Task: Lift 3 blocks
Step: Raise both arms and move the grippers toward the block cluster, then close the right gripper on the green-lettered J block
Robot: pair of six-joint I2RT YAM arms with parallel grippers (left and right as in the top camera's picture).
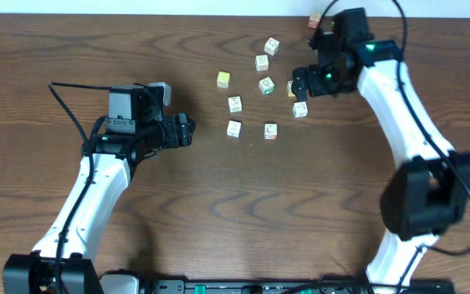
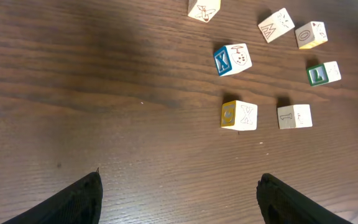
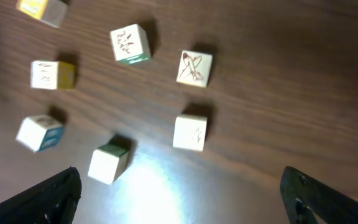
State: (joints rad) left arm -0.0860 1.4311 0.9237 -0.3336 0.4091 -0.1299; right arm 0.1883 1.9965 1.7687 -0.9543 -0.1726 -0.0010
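Note:
Three pale blocks lie mid-table: one with yellow-tinted print (image 1: 234, 104), a plain whitish one (image 1: 233, 128) and a red-edged one (image 1: 270, 131). My left gripper (image 1: 189, 131) is open just left of the whitish block, not touching it. In the left wrist view its fingers frame bare wood, the gripper (image 2: 179, 190) short of a yellow-sided block (image 2: 239, 115) and a plain block (image 2: 294, 116). My right gripper (image 1: 299, 86) hovers open over the upper right of the cluster. In its wrist view, the gripper (image 3: 179, 196) has nothing between its fingers; a plain block (image 3: 190, 132) lies just beyond.
Other cubes surround these: a yellow-green cube (image 1: 223, 79), a green-printed one (image 1: 266, 85), two further back (image 1: 272, 46) (image 1: 262, 62), one by the right gripper (image 1: 300, 109), and one at the far edge (image 1: 313, 22). A blue-sided cube (image 2: 232, 59) lies ahead of the left gripper.

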